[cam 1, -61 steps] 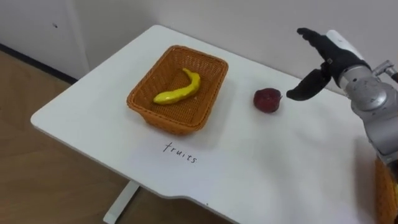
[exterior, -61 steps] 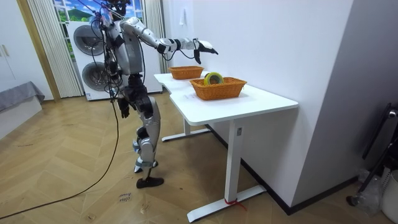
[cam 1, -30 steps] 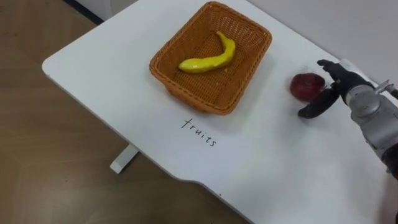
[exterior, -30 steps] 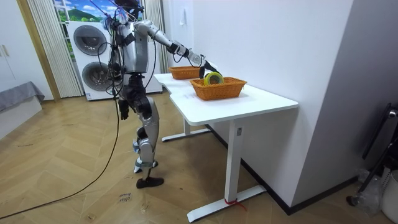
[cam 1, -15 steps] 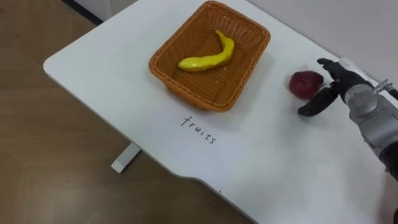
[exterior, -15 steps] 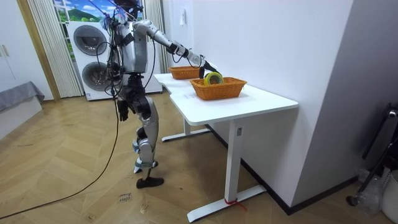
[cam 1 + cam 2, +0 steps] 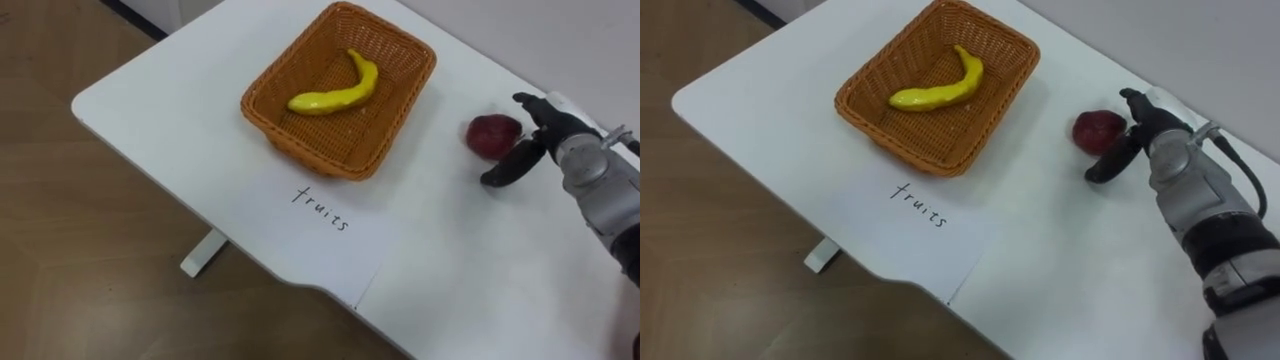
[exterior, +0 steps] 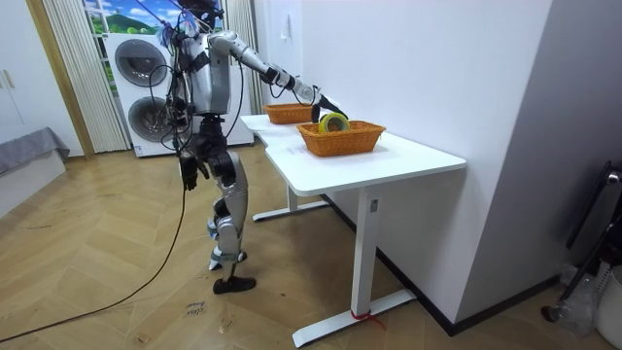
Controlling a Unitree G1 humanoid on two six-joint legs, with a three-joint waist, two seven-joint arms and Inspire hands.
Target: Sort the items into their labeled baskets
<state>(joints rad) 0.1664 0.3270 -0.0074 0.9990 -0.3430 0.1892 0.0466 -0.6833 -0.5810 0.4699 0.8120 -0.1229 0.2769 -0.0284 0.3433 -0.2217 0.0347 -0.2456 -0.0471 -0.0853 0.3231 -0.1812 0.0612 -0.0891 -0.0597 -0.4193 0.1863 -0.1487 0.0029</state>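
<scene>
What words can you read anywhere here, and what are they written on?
"fruits": handwritten in dark pen on the white sheet of paper lying on the table, just in front of the wicker basket that holds the banana.
No other writing can be read.

I see a white rectangular counter (image 7: 150,110) standing on a brown herringbone wood floor (image 7: 60,260). A white paper sheet with a handwritten word (image 7: 320,238) lies flat at its near edge. In the room view, two stacked white washing machines (image 8: 141,92) stand beside pale pleated curtains (image 8: 68,68), against the far wall.
</scene>
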